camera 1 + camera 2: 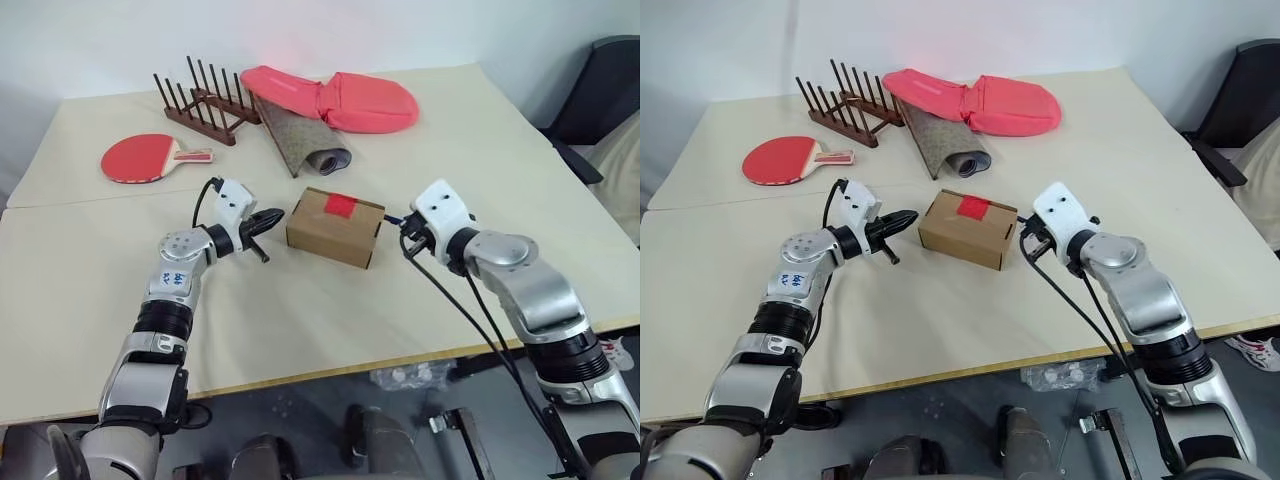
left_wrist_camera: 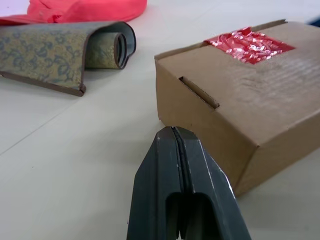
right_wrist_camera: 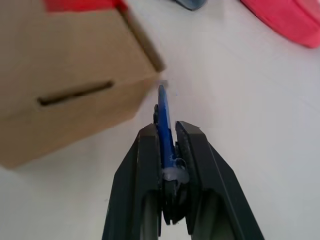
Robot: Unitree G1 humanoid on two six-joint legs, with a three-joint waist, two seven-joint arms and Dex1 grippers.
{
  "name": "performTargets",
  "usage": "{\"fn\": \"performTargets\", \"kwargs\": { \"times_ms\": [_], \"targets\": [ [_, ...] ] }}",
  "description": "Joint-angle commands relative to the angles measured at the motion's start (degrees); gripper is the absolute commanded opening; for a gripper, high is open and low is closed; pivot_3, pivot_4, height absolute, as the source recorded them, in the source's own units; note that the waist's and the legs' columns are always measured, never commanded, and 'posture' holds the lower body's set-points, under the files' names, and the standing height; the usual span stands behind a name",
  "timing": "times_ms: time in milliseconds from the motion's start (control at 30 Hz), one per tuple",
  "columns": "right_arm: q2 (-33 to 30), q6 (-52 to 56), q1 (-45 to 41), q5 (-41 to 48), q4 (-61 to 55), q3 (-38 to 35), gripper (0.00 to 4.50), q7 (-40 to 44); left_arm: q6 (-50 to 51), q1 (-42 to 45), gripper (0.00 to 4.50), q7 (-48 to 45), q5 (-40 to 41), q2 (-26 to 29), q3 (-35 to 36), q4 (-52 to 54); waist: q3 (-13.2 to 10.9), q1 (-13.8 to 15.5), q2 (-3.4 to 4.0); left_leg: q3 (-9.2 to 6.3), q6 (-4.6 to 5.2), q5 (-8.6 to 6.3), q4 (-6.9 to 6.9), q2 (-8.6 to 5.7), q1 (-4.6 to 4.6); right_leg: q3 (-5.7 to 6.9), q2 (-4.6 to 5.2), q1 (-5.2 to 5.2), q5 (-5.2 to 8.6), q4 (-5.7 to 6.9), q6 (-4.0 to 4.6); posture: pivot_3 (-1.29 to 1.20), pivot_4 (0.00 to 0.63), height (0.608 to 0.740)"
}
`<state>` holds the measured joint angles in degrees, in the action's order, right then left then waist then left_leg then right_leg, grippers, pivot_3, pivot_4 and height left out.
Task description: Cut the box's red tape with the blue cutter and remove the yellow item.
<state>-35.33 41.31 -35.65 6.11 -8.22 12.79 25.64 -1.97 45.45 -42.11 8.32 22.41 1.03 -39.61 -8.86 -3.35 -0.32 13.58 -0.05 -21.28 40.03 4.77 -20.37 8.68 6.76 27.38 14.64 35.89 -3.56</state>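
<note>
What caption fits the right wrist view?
Right gripper holding the blue cutter near the box corner.

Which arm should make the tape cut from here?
Right. Its end effector is shut on the blue cutter, with the tip near the box corner. The left end effector is shut and empty beside the box. The red tape looks uncut.

Both arms are built in silver-grey metal shells, broken by black ribbed joint sections. A white block housing is carried at each wrist. The left gripper [image 1: 268,222] and the right gripper [image 3: 167,131] are each formed of two black, wedge-shaped fingers. Black cables are looped at the left wrist and trailed along the right forearm. A small blue-lettered marking is seen on the left forearm.
</note>
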Motion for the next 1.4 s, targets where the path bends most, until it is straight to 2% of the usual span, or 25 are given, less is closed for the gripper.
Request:
{"fn": "performTargets", "kwargs": {
  "times_ms": [33,300,467,700,833,1067,1400],
  "targets": [
    [0.62,-6.59,-1.69,-5.38,4.47,4.18,0.16,1.44,-2.98,2.53,0.00,-1.04,-0.95,-0.52,-0.41,-2.49,0.00,-0.19,0.00,0.01,0.00,0.00,0.00,0.00,0.03,0.00,0.00,-0.02,0.00,0.00,0.00,0.00,0.150,0.740],
    [3.63,-14.37,-4.25,-15.67,12.78,8.59,0.16,-0.38,-5.73,5.00,0.00,-3.82,-1.91,-1.21,-0.75,-6.83,0.05,-1.95,-0.22,0.05,0.08,0.12,0.06,0.01,0.29,-0.11,0.00,-0.26,-0.10,0.05,0.09,0.00,0.150,0.740],
    [4.22,-16.22,-3.27,-21.10,14.02,8.16,0.16,-3.16,-6.08,5.23,0.00,-4.32,-1.96,-1.56,-0.64,-7.28,-0.07,-1.77,-0.42,-0.06,0.07,0.24,-0.01,0.06,1.09,-0.26,0.02,-0.92,-0.17,-0.02,0.20,0.00,0.150,0.740],
    [5.47,-19.16,-0.77,-25.57,15.18,9.29,0.16,-4.42,-5.66,4.59,0.00,-5.68,-1.93,-1.92,-1.01,-6.80,-0.05,-1.48,-0.48,-0.11,0.11,0.27,0.03,0.04,1.19,-0.48,0.03,-0.90,-0.25,0.02,0.26,0.00,0.150,0.740],
    [6.89,-17.92,0.37,-26.03,11.31,8.76,0.16,-2.85,-5.14,4.47,0.00,-6.30,-1.84,-1.92,-1.06,-6.27,-0.04,-1.45,-0.50,-0.10,0.11,0.27,0.03,0.04,1.20,-0.50,0.02,-0.89,-0.25,0.01,0.26,0.00,0.150,0.740],
    [7.40,-8.95,6.08,-27.30,-6.94,10.00,0.16,4.01,-3.54,2.51,0.00,-8.89,-1.40,-1.56,-1.59,-2.00,-0.04,-1.01,-0.49,-0.16,0.04,0.23,-0.17,0.07,1.06,-0.38,-0.06,-0.81,-0.24,-0.03,0.26,0.00,0.150,0.740],
    [7.57,-1.50,8.90,-30.16,-18.92,11.49,0.16,9.32,3.05,-2.64,0.00,-12.51,-0.83,1.01,-2.56,7.25,-0.05,-1.24,-0.50,-0.17,0.03,0.22,-0.45,0.08,1.05,-0.30,-0.11,-0.79,-0.23,-0.28,0.28,0.00,0.150,0.740]
  ]
}}
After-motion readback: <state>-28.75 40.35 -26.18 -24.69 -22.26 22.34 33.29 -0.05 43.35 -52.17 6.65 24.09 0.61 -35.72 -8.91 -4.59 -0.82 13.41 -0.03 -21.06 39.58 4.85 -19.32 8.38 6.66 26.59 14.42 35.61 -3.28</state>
